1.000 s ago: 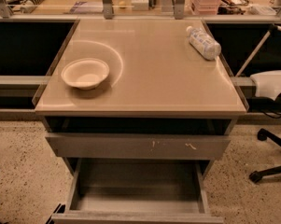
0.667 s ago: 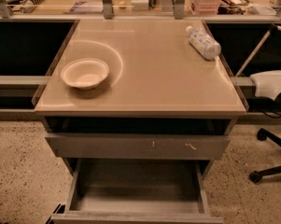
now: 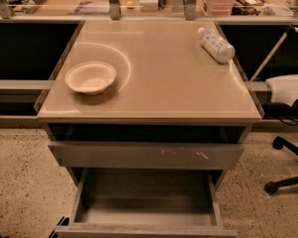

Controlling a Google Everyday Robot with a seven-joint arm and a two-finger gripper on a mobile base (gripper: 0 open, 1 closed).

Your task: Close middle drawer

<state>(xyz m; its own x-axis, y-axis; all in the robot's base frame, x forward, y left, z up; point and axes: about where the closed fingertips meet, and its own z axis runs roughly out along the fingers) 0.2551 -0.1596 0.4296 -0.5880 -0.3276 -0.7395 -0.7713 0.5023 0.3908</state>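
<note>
Nothing has moved since a second ago: the middle drawer stands pulled out just as far as before, and the bowl and bottle lie where they did. The gripper is outside the camera view, so whether it is spread, pressed together or holding anything cannot be told.

The middle drawer sits at 6 o'clock in the view, drawn well out toward the camera from the grey cabinet. Its box-like grey inside is open to view, and its plain front panel runs along the bottom edge of the picture. Directly above it, at the 12 o'clock side of the drawer, is the upper drawer front, a taller grey panel with pale scratch marks right of its middle. That front also stands slightly forward of the cabinet body, with a dark gap between it and the tan top.

On the top, a white paper bowl rests upright toward 9 o'clock, well apart from a clear plastic water bottle, which lies on its side near the corner at 2 o'clock with its cap pointing toward 11 o'clock.

Speckled beige floor surrounds the cabinet. An office chair with a white seat and black castor base stands at 3 o'clock, near the cabinet but not touching it. A cluttered ledge crosses the view at 12 o'clock.
</note>
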